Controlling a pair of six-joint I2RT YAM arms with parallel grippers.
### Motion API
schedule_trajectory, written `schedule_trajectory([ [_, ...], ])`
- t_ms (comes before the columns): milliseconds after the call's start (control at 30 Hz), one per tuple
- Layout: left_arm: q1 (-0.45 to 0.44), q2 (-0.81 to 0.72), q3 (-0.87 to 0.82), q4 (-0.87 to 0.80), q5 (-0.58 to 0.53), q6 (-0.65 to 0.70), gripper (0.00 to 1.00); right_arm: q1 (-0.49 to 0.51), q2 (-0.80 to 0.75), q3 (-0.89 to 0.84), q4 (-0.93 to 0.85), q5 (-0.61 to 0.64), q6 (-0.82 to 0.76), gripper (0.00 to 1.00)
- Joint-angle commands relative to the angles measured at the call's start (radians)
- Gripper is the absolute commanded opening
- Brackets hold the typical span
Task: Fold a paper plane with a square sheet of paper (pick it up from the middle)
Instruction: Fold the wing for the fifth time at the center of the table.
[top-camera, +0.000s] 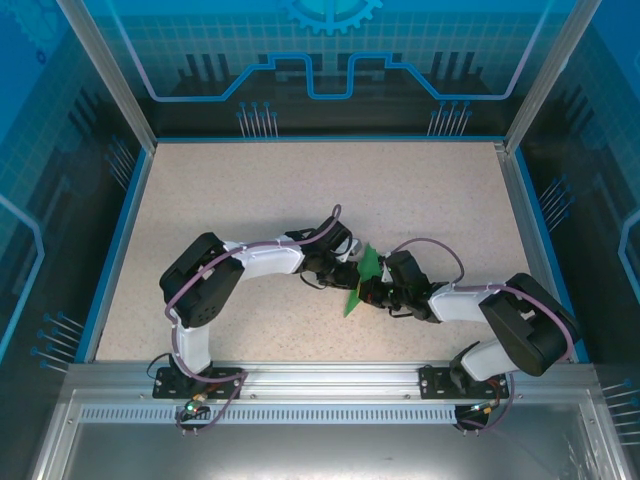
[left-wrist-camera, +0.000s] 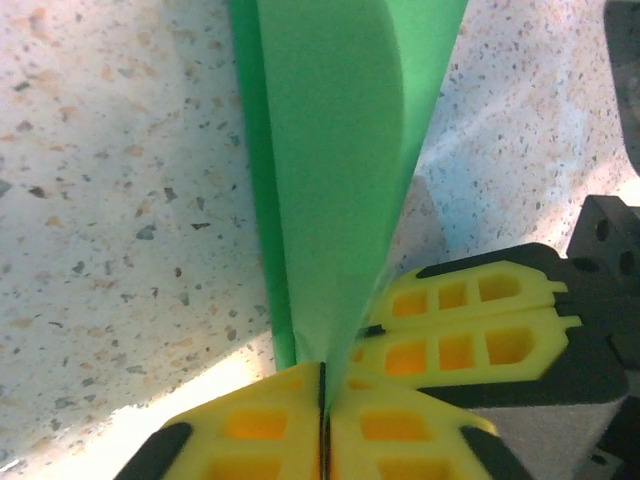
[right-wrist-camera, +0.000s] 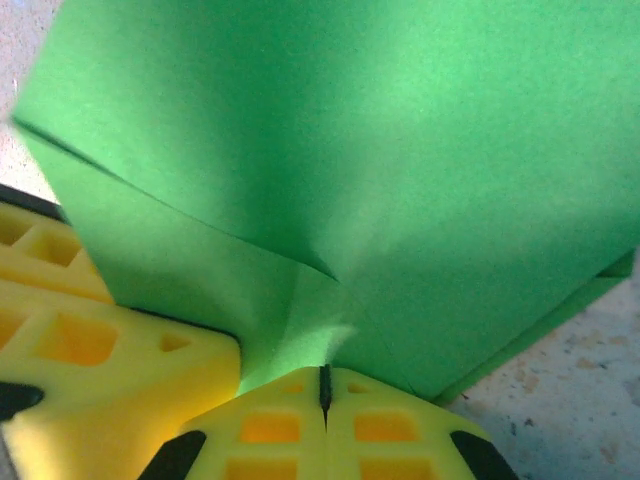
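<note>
Table: speckled beige, blue rim.
Walls: blue panels.
Left gripper, right gripper: you see both pinching green paper.

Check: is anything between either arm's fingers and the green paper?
Nothing visible. The left gripper and right gripper both have their fingers pinched shut directly on the folded green paper, right beside each other.
</note>
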Motion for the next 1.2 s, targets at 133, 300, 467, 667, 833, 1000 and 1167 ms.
schedule_trajectory([
  [133, -0.009, -0.001, 0.033, -0.047, -0.043, 0.040, 0.06, -0.007, -0.049, 0.009, -0.093, 0.018, -0.026, 0.00],
  [300, -0.005, -0.012, 0.035, -0.064, -0.079, 0.052, 0.06, -0.007, -0.116, 0.017, -0.165, 0.043, -0.033, 0.00],
  [467, -0.005, -0.013, 0.035, -0.062, -0.086, 0.051, 0.07, -0.009, -0.115, 0.013, -0.180, 0.046, -0.027, 0.00],
  [667, -0.005, -0.015, 0.034, -0.059, -0.077, 0.050, 0.07, -0.012, -0.082, 0.017, -0.157, 0.040, -0.021, 0.00],
  [833, -0.005, -0.018, 0.034, -0.053, -0.055, 0.045, 0.08, -0.013, -0.051, 0.025, -0.133, 0.033, -0.021, 0.00],
  [1000, -0.008, -0.013, 0.040, -0.046, -0.034, 0.038, 0.08, -0.013, -0.039, 0.021, -0.107, 0.027, -0.017, 0.00],
  [1167, -0.015, -0.007, 0.044, -0.051, -0.029, 0.040, 0.08, -0.018, -0.034, 0.014, -0.084, 0.022, -0.014, 0.00],
])
